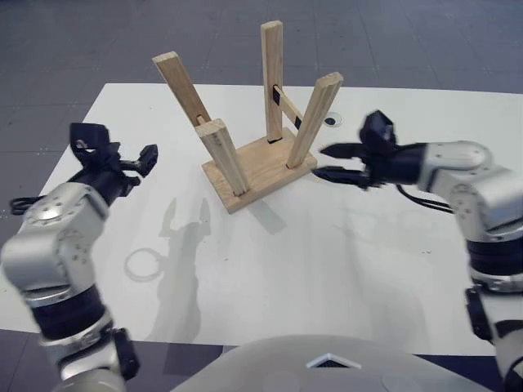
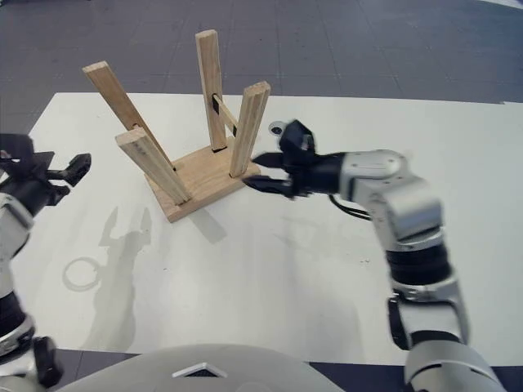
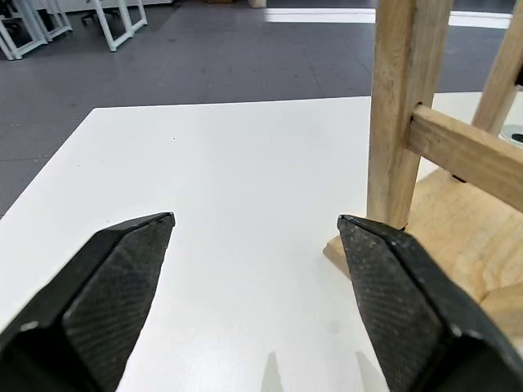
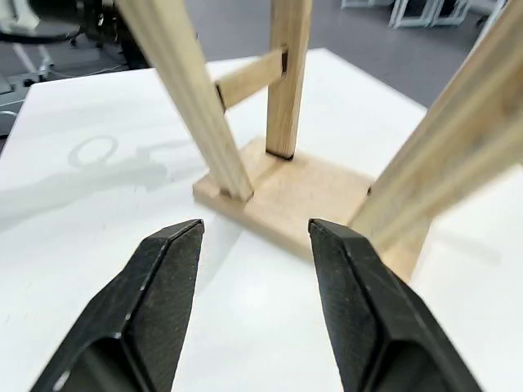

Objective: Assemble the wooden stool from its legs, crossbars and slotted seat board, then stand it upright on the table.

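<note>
the stool [image 1: 260, 163] looks put together already, but it's upside down; the seat board [image 1: 263, 170] lies flat on the white table [image 1: 286, 269], towards the far side and about in the middle, with all four legs [image 1: 272, 77] sticking up out of it; a crossbar [image 3: 466, 155] runs between two of them. the legs splay out at slightly different angles, so i'd guess the joints aren't super tight.

right gripper [image 4: 255, 222] sits up at leg height, just beside the right-hand edge of the seat board, pointing at it, fingers spread apart with nothing between them; not touching the wood as far as i can tell. left gripper [image 3: 255, 218] hangs off to the left of the stool, well apart from it, fingers also wide open and empty, aimed at the nearest leg and the board corner.

so my read: the building part is done and the step in hand is the last one, flipping it onto its feet. the next move probably wants both arms; right one closes on the board edge or the near leg, left one comes in and takes the other side, then they lift and roll it over together so the legs land on the table; grabbing by the board seems safer than yanking a leg, since a loose leg could pull out of its slot mid-flip.
</note>
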Tool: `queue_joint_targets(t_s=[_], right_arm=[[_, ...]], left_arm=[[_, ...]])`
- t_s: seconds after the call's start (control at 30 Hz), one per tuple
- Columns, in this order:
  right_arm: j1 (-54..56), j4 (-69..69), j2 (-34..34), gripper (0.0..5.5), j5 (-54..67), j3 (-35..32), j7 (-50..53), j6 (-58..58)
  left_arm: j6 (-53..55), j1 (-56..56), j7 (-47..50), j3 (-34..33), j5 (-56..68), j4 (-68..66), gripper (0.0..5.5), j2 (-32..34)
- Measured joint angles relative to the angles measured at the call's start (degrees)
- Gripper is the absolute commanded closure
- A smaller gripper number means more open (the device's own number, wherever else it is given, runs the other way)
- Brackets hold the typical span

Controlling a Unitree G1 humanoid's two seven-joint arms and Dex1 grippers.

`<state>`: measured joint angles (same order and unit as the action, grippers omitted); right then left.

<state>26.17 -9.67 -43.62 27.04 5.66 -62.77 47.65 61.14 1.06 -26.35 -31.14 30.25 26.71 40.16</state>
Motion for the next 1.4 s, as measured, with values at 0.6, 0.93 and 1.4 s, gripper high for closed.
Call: queue_joint_targets(t_s=[0.6,0.93,1.4], right_arm=[[28.4,46.8,9.5,0.28,-11.3,3.7,-12.3,-21.3],[24.6,44.2,5.7,0.28,-11.1,3.4,-19.2,-19.1],[16.0,15.0,1.2,0.28,-2.7,1.9,-22.5,-0.5]], left_arm=[[-5.5,19.6,-10.3,24.9,8.3,0.4,2.66,1.1],[-13.3,19.7,-36.2,29.9,9.9,-6.9,3.63,12.6],[-25.5,23.7,-52.1,36.1,4.8,-18.4,3.78,12.6]])
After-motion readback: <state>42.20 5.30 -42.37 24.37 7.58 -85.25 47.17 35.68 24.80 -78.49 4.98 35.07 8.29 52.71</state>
